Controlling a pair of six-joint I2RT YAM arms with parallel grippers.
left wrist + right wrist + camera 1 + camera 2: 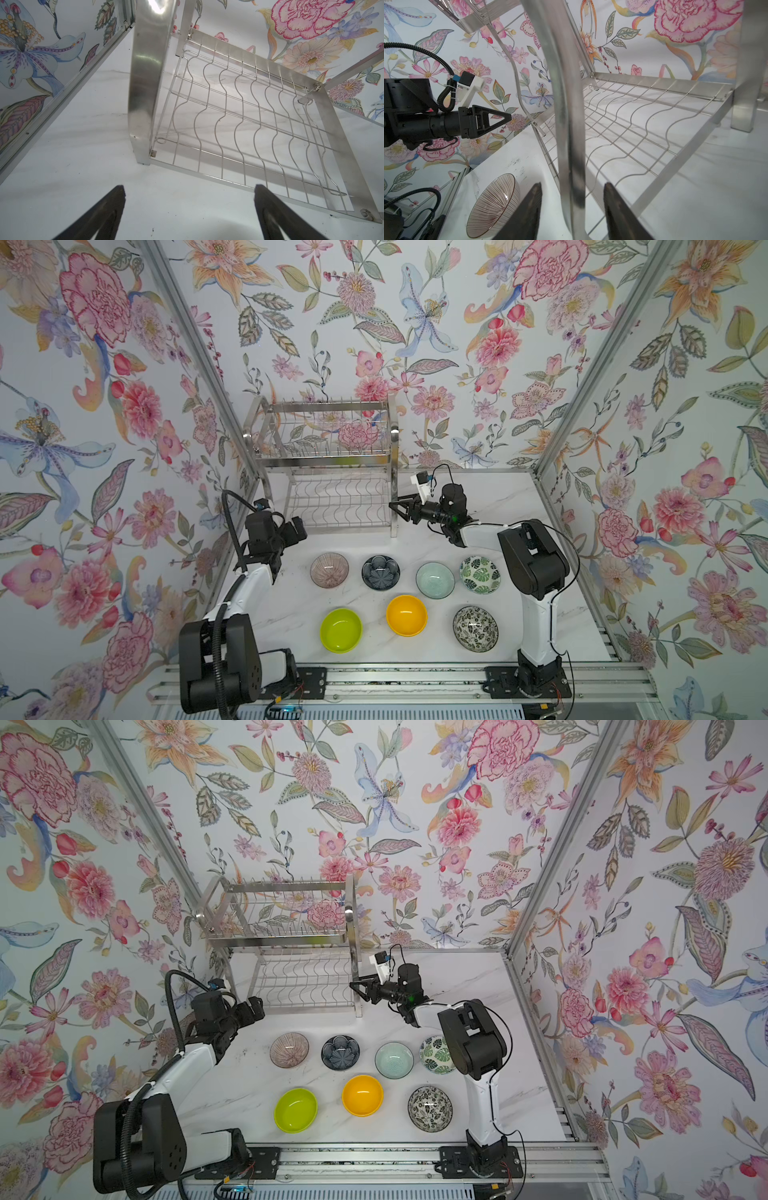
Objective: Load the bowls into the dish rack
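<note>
Standing at the far left corner of the bench [286, 614], a smooth white marbled slab, the dish rack [324, 459] appears in both top views as shiny steel: two tiers, flat curved side posts, and thin wires bent into waves across the lower shelf. All seven bowls sit upright on the bench in front of the rack, none touching another. Four form a row across the middle: the pinkish-brown ribbed bowl [329, 570], the dark navy flower bowl [380, 572], the pale mint bowl [435, 580] and the green-leaf bowl [480, 575]. Nearer the front edge lie the glossy lime green bowl [340, 630], the orange-yellow bowl [406, 615] and the black-and-white floral bowl [475, 628]. The right claw [399, 513] reaches sideways to the rack's right front corner, level with the lower shelf. In the left wrist view the left claw [189, 187] is released. Its two dark tapered fingers [118, 199] spread wide above the bench, just short of the lower shelf's front rail. In the right wrist view the right claw's fingers [529, 212] straddle the front post [571, 124], a brushed curved strip. A sliver of gap shows on each side, so the claw stands parted and grasps nothing. The ribbed bowl lies close by, with fine radial lines inside. The left claw shows side-on beyond it, above the bench.
</note>
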